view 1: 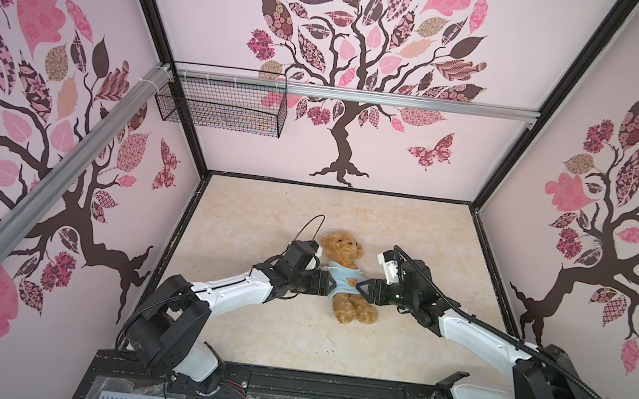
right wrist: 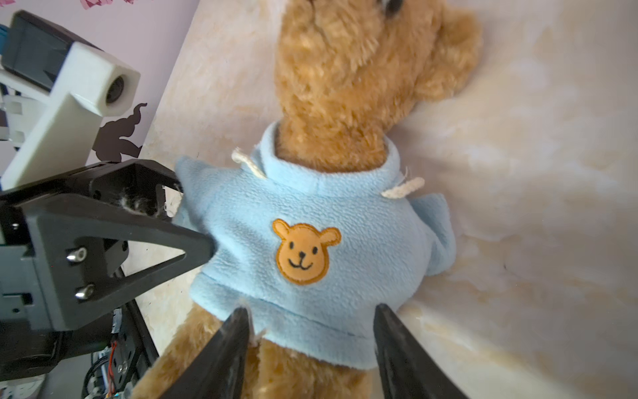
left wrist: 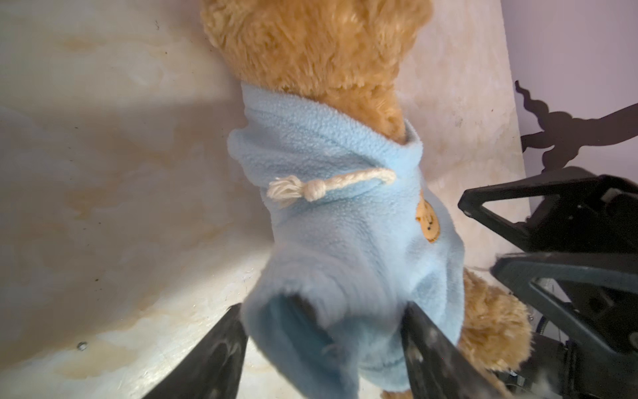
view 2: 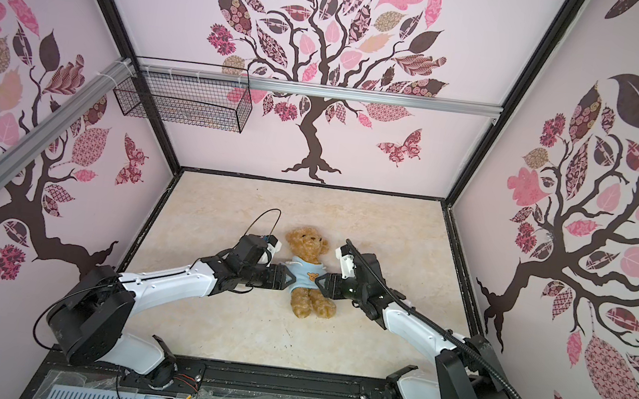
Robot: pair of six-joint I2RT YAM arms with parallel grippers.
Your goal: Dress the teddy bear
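The teddy bear point(view 1: 340, 249) point(view 2: 307, 245) lies on its back mid-table, head toward the back wall, wearing a light-blue shirt point(view 1: 342, 281) point(right wrist: 310, 214) with an orange bear-face patch. My left gripper point(view 1: 327, 283) point(left wrist: 322, 307) stands at the bear's side with its jaws wide apart. A blurred blue sleeve point(left wrist: 310, 331) hangs loose between the fingers. On the opposite side, my right gripper point(view 1: 358, 287) point(right wrist: 310, 311) has its jaws spread, and the fingertips point(right wrist: 240, 317) rest at the shirt's lower hem. Each gripper shows in the other's wrist view.
The pale marbled table point(view 1: 389, 226) is walled on three sides by pink tree-patterned panels. A black wire basket point(view 1: 221, 103) hangs on a rail at the back left. The arms' black base rail point(view 1: 285, 384) runs along the front edge.
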